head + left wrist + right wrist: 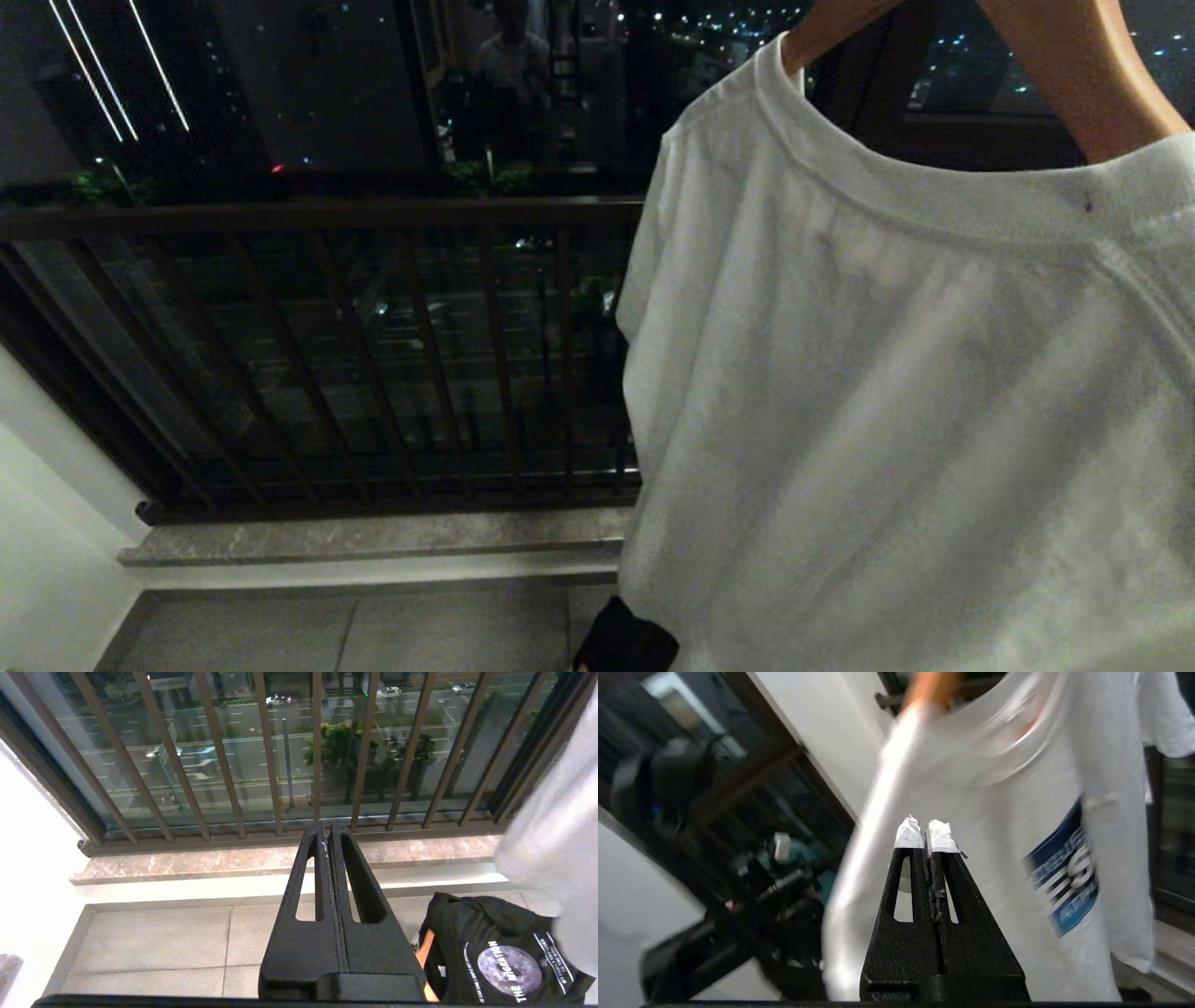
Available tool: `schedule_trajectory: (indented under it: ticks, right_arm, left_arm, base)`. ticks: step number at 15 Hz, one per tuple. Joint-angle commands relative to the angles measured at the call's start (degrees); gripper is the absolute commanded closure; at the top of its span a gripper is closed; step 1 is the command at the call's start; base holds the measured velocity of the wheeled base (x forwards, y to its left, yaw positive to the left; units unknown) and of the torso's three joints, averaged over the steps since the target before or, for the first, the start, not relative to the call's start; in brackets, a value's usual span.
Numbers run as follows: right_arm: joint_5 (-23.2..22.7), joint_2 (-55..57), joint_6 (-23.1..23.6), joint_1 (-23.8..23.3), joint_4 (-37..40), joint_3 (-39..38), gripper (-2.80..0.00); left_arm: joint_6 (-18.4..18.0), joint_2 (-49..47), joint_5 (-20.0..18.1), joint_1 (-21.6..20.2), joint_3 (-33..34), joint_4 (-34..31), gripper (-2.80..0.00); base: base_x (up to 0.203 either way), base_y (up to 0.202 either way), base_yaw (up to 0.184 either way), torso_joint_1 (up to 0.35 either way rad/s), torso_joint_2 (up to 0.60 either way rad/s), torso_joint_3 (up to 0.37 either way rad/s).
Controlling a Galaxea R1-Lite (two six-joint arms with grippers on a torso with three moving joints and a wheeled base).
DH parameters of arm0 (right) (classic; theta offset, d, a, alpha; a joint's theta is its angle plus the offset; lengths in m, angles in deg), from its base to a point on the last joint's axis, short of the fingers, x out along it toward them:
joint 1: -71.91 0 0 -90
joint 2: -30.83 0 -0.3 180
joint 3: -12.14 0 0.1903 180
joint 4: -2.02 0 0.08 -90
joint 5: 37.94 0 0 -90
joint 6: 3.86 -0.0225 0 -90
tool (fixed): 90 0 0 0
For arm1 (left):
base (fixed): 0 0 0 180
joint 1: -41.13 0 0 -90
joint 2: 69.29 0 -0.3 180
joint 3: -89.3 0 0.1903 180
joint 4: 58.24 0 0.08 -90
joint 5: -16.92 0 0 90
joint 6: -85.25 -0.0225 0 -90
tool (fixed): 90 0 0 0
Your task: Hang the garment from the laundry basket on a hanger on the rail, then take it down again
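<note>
- White tee (896, 401) hangs on wooden hanger (1083, 75); right gripper (925, 833) clamped tight, empty, just beside it.
- Left gripper (329, 833) closed too, empty, parked low.
- We risk knocking tee off w/ a closed-jaw swipe.

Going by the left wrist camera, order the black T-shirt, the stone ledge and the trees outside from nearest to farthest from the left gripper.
1. Black T-shirt, on the floor beside the left gripper.
2. Stone ledge, ahead under the railing.
3. Trees, outside beyond the glass.
</note>
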Motion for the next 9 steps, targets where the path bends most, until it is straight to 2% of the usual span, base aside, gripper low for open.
schedule_trajectory:
  ticks: [1,2,3,9]
  right_arm:
    - [-3.1,-8.5,-0.3,-2.1,4.9,0.4,0.00]
    - [-6.5,-10.4,-0.4,-2.6,10.5,2.1,0.00]
    - [-8.7,-10.9,-0.4,-2.9,12.4,3.5,0.00]
    - [-9.3,-8.5,-0.4,-2.9,12.6,4.0,0.00]
  left_arm:
    - [0.0,0.0,0.0,0.0,0.1,0.1,0.00]
    - [0.0,0.0,0.0,0.0,0.1,0.1,0.00]
    - [0.0,0.0,0.0,0.0,0.1,0.1,0.00]
    - [0.0,0.0,0.0,0.0,0.1,0.0,0.00]
  base:
    - [0.000,0.000,0.000,0.000,0.00,0.000]
    - [0.000,0.000,0.000,0.000,0.00,0.000]
    - [0.000,0.000,0.000,0.000,0.00,0.000]
    - [0.000,0.000,0.000,0.000,0.00,0.000]
